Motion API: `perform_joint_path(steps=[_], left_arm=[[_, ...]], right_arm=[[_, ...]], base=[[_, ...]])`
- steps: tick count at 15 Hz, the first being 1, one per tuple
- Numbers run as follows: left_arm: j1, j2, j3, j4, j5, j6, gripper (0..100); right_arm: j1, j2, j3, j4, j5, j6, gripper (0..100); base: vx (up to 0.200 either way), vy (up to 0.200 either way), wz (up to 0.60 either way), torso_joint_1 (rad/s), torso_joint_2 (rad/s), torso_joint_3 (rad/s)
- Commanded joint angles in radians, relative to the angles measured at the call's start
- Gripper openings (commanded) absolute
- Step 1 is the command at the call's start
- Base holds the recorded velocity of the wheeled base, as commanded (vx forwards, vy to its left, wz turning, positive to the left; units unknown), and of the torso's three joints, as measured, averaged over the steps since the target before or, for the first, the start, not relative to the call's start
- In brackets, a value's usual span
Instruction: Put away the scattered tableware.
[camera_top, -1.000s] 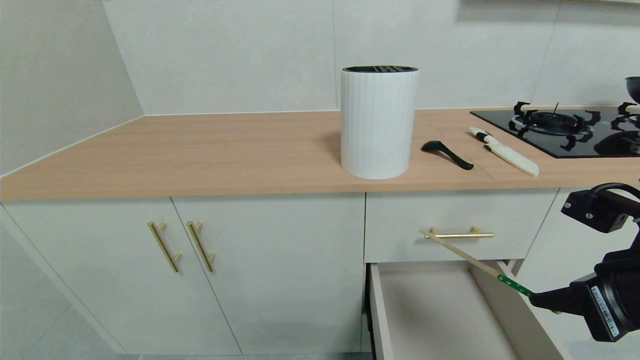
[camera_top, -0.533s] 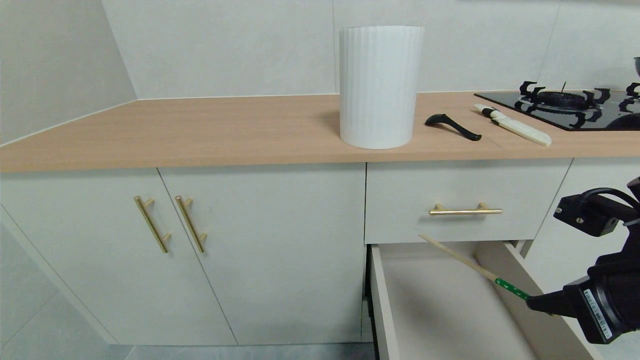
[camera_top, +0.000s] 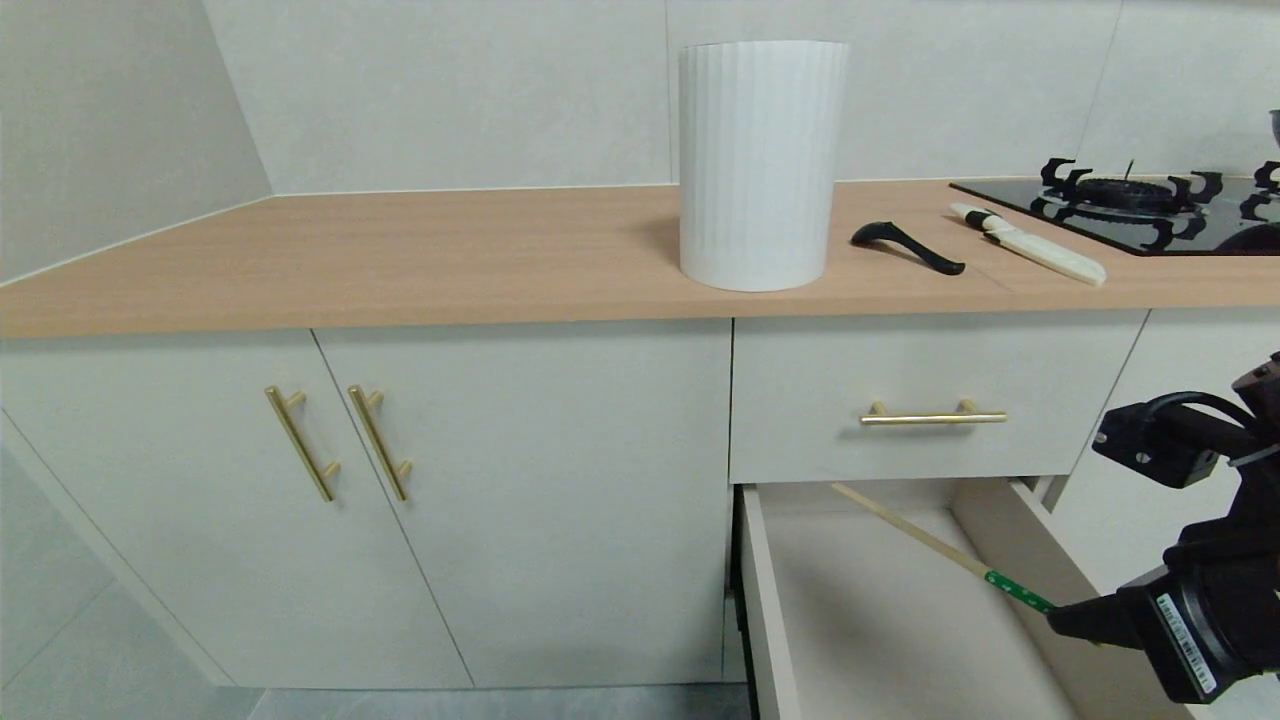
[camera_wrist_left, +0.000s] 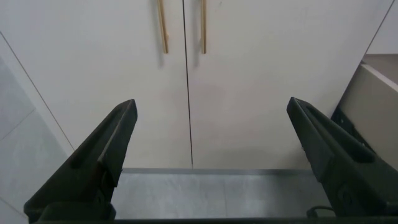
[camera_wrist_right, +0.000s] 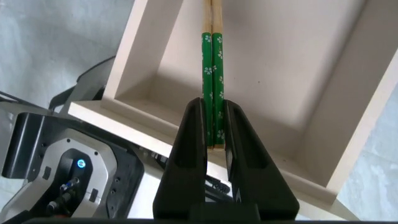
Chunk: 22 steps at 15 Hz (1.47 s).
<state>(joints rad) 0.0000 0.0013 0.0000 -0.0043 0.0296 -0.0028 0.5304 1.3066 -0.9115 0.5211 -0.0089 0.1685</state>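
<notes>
Right gripper (camera_top: 1062, 612) clamps a pair of chopsticks (camera_top: 930, 541) angled over the open drawer (camera_top: 765, 600); stowing appears under way; next, likely lower and release; left gripper (camera_wrist_left: 211, 112) hangs wide open.

On the worktop (camera_top: 400, 260) the tall holder (camera_top: 760, 165) stands near the front edge. Right of it lies a small utensil (camera_top: 905, 247), then a knife (camera_top: 1035, 257), and furthest right sits the hob (camera_top: 1130, 215). Below on the left are two cupboard doors (camera_top: 400, 520). Right of them is a shut drawer (camera_top: 920, 400), with the open drawer (camera_top: 765, 610) under it. The chopsticks (camera_top: 930, 540) slant over the open drawer, their near end in the right pincer (camera_top: 1058, 614) by its right wall. The left pincer (camera_wrist_left: 211, 106) faces the cupboard doors.
</notes>
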Motion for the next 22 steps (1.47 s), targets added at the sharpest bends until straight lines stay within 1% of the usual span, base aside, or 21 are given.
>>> perform_joint_path(steps=[1, 3, 6, 8, 11, 13, 14, 16, 17, 19, 22], left_arm=[[0.000, 0.000, 0.000, 0.000, 0.000, 0.000, 100], [0.000, 0.000, 0.000, 0.000, 0.001, 0.000, 100], [0.000, 0.000, 0.000, 0.000, 0.001, 0.000, 100], [0.000, 0.000, 0.000, 0.000, 0.001, 0.000, 100], [0.000, 0.000, 0.000, 0.000, 0.001, 0.000, 100], [0.000, 0.000, 0.000, 0.000, 0.000, 0.000, 100], [0.000, 0.000, 0.000, 0.000, 0.001, 0.000, 100], [0.000, 0.000, 0.000, 0.000, 0.001, 0.000, 100], [0.000, 0.000, 0.000, 0.000, 0.000, 0.000, 100], [0.000, 0.000, 0.000, 0.000, 0.001, 0.000, 100], [0.000, 0.000, 0.000, 0.000, 0.001, 0.000, 100]], right_arm=[[0.000, 0.042, 0.000, 0.000, 0.000, 0.000, 0], [0.000, 0.126, -0.003, -0.001, -0.002, 0.006, 0], [-0.029, 0.344, -0.006, -0.003, -0.002, 0.006, 0], [-0.046, 0.441, 0.000, -0.093, 0.000, 0.009, 0], [-0.049, 0.504, 0.033, -0.164, 0.012, 0.020, 0], [-0.050, 0.583, 0.088, -0.386, 0.009, 0.101, 0], [-0.050, 0.592, 0.102, -0.461, 0.012, 0.134, 0], [-0.049, 0.620, 0.097, -0.504, 0.010, 0.194, 0], [-0.049, 0.660, 0.091, -0.547, 0.006, 0.229, 0], [-0.052, 0.703, 0.097, -0.602, 0.003, 0.238, 0], [-0.050, 0.735, 0.097, -0.613, 0.003, 0.247, 0]], base=[[0.000, 0.000, 0.00, 0.000, 0.00, 0.000], [0.000, 0.000, 0.00, 0.000, 0.00, 0.000], [0.000, 0.000, 0.00, 0.000, 0.00, 0.000], [0.000, 0.000, 0.00, 0.000, 0.00, 0.000], [0.000, 0.000, 0.00, 0.000, 0.00, 0.000], [0.000, 0.000, 0.00, 0.000, 0.00, 0.000], [0.000, 0.000, 0.00, 0.000, 0.00, 0.000], [0.000, 0.000, 0.00, 0.000, 0.00, 0.000], [0.000, 0.000, 0.00, 0.000, 0.00, 0.000], [0.000, 0.000, 0.00, 0.000, 0.00, 0.000], [0.000, 0.000, 0.00, 0.000, 0.00, 0.000]])
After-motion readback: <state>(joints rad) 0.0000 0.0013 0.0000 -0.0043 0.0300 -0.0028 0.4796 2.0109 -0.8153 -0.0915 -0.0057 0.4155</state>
